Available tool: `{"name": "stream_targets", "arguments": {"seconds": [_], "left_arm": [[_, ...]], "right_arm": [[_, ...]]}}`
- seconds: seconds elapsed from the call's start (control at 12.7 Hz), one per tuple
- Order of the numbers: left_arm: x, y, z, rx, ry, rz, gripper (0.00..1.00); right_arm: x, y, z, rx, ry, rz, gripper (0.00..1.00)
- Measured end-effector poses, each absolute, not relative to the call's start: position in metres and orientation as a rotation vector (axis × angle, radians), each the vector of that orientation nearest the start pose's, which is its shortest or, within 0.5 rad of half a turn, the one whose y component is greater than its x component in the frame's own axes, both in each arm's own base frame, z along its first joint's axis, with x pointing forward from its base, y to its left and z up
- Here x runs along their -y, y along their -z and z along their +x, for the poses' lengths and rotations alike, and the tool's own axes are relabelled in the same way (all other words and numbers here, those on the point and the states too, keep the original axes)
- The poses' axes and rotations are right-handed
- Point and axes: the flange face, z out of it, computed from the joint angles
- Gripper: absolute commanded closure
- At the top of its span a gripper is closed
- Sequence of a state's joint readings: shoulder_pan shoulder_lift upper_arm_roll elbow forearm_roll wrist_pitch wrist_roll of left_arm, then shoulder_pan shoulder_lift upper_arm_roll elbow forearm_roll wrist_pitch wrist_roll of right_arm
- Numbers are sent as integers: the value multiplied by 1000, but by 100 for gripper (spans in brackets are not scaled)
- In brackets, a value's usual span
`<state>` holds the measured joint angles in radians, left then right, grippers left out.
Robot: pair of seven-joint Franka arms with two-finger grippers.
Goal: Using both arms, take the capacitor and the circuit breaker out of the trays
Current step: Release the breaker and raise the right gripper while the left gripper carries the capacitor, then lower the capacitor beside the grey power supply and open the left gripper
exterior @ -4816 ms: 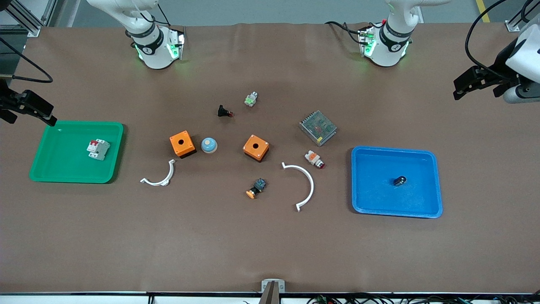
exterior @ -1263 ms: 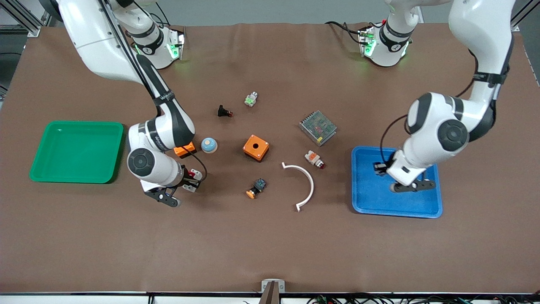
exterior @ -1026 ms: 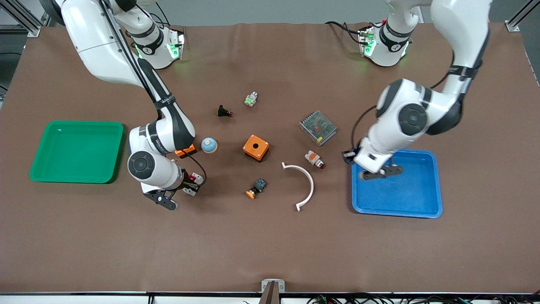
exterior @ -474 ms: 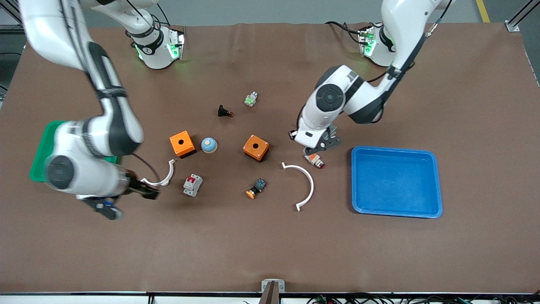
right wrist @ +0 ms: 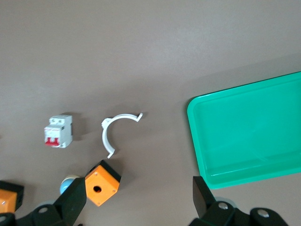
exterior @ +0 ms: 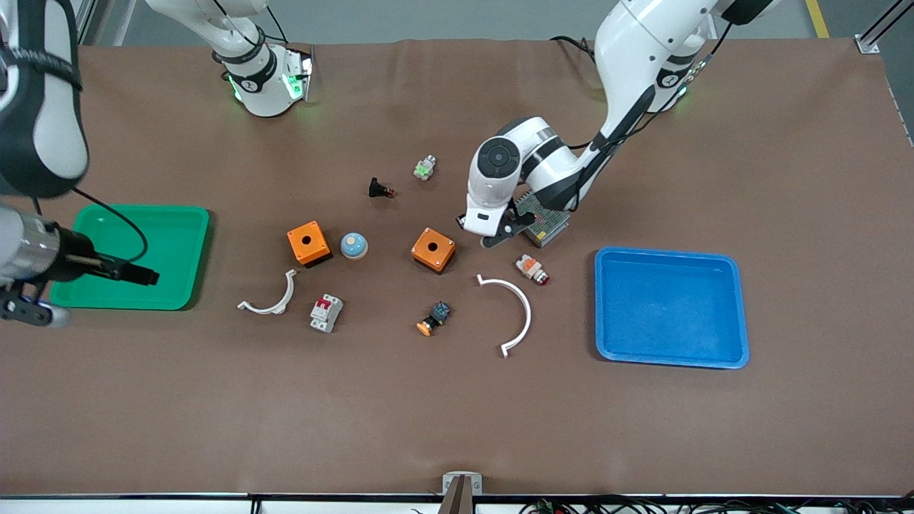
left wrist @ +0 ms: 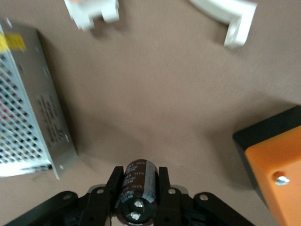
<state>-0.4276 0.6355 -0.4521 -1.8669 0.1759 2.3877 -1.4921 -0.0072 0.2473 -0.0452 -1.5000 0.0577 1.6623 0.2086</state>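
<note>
The capacitor [left wrist: 139, 181], a stubby black cylinder with a silvery end, is clamped between my left gripper's [left wrist: 138, 176] fingers. In the front view my left gripper [exterior: 501, 233] hangs over the table between an orange box [exterior: 433, 250] and a metal grid box [exterior: 540, 216]. The breaker [exterior: 326, 313], white-grey with a red toggle, lies on the table beside a white half ring [exterior: 269, 300]; it also shows in the right wrist view [right wrist: 58, 131]. My right gripper [exterior: 137, 273] is open and empty over the green tray's [exterior: 178, 218] near edge.
A blue tray [exterior: 671, 353] lies toward the left arm's end. A second orange box [exterior: 308, 243], a blue dome [exterior: 353, 245], an orange-capped switch [exterior: 433, 318], a white-orange lamp [exterior: 533, 269] and a large white half ring [exterior: 515, 310] lie mid-table.
The breaker left the green tray and lies on the table; my right gripper let it go and moved back toward the tray. My left gripper carried the capacitor from the blue tray to mid-table.
</note>
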Motion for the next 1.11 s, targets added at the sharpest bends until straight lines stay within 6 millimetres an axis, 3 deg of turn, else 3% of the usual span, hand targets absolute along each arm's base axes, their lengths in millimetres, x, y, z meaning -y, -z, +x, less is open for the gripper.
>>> {"name": "stream_targets", "arguments": {"seconds": [0.16, 0.24, 0.32, 0.47, 0.63, 0.71, 0.87, 1.11], "left_arm": [[481, -187, 412, 857, -261, -3018, 58], [481, -183, 410, 853, -269, -3014, 33], [482, -181, 409, 850, -273, -3013, 0], [484, -182, 409, 849, -271, -3016, 0], [483, -190, 420, 872, -250, -3028, 0], [479, -203, 436, 893, -201, -3044, 0], [459, -249, 485, 897, 1, -3076, 0], [396, -339, 564, 752, 195, -3089, 0]], "right_arm": [[19, -552, 599, -398, -56, -3067, 0], [18, -562, 583, -394, -10, -3063, 0], [16, -568, 566, -387, 37, -3058, 0], [10, -568, 542, -364, 99, -3062, 0], [6, -578, 540, -349, 167, -3064, 0], [7, -590, 544, -350, 214, -3059, 0], [10, -619, 554, -354, 241, -3057, 0], [11, -635, 568, -354, 150, -3073, 0]]}}
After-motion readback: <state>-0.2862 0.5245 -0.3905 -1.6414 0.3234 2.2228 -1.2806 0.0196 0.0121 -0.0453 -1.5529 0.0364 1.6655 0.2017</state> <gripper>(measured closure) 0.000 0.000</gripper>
